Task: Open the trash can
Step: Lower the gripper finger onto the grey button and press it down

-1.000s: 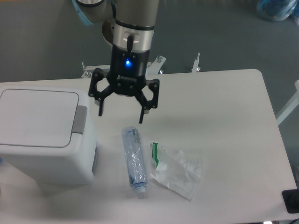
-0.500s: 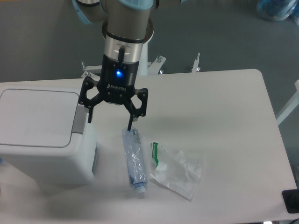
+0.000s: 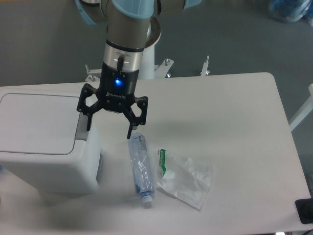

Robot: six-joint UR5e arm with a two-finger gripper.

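The trash can (image 3: 44,147) is a large white boxy bin at the left of the table, its flat lid (image 3: 36,122) shut. Its grey push-button tab (image 3: 81,134) on the right edge is partly hidden behind my left finger. My gripper (image 3: 109,129) is open and empty, fingers pointing down. Its left fingertip (image 3: 88,126) hangs over the tab; whether it touches I cannot tell. Its right fingertip (image 3: 130,133) hangs just above the bottle's upper end.
A clear plastic bottle (image 3: 140,167) lies on the white table (image 3: 234,122) right of the bin. A crumpled clear plastic bag (image 3: 186,177) with a green strip lies beside it. A dark object (image 3: 304,211) sits at the table's bottom right corner.
My gripper has moved left and slightly down, from above the table beside the bin to over the bin's right edge. It stays open. The lid has not moved.
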